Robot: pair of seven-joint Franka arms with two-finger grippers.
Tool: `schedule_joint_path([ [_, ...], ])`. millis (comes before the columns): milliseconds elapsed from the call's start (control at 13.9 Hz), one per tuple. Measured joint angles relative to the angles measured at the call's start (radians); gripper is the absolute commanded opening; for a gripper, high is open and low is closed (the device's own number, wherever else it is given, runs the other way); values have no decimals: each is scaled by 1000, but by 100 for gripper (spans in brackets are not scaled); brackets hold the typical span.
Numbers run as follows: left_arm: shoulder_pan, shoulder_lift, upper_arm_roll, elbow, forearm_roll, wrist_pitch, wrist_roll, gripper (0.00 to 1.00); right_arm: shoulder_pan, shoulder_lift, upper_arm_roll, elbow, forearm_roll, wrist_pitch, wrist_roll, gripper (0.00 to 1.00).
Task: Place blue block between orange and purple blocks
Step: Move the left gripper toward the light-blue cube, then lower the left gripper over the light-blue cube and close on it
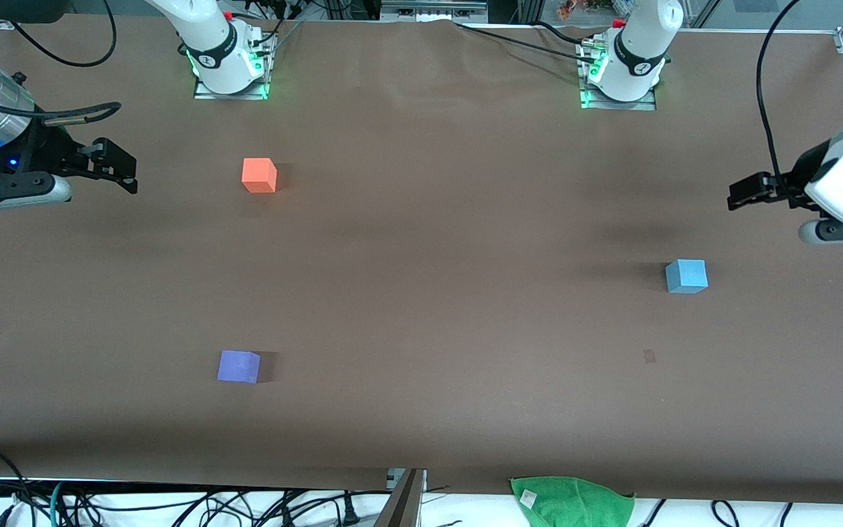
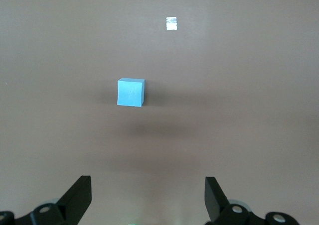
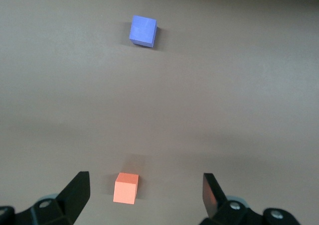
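Note:
The light blue block [image 1: 686, 276] sits on the brown table toward the left arm's end; it also shows in the left wrist view [image 2: 131, 92]. The orange block [image 1: 259, 176] and the purple block [image 1: 238, 366] sit toward the right arm's end, the purple one nearer to the front camera. Both show in the right wrist view, orange [image 3: 125, 187] and purple [image 3: 143, 31]. My left gripper [image 1: 743, 193] hangs open and empty in the air over the table, beside the blue block [image 2: 148, 195]. My right gripper [image 1: 118, 167] is open and empty, up in the air beside the orange block [image 3: 146, 195].
A green cloth [image 1: 571, 501] lies at the table's edge nearest the front camera. A small pale mark [image 1: 649, 356] is on the table near the blue block. Both arm bases [image 1: 227, 66] stand along the edge farthest from the front camera.

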Motion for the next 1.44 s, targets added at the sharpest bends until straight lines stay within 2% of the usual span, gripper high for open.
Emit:
schedule_joint_path([
  [287,16,66,2,0,1,72,17,100,0,0,-1,0,0,0,0,100],
  [574,33,212,2,-24,2,275,139,100,0,0,-1,0,0,0,0,100],
  [789,46,300,2,-103,35,414,158,100,-1,0,-2,1,0,1,0,100],
  [1005,62,310,2,-212,102,530,158,100,-2,0,-5,1,0,1,0,100],
  [1220,80,310,2,-291,111,548,160,100,-3,1,-9,1,0,1,0,100],
  [1435,90,315,2,-328,111,555,167,100,-3,6,-12,1,0,1,0,100],
])
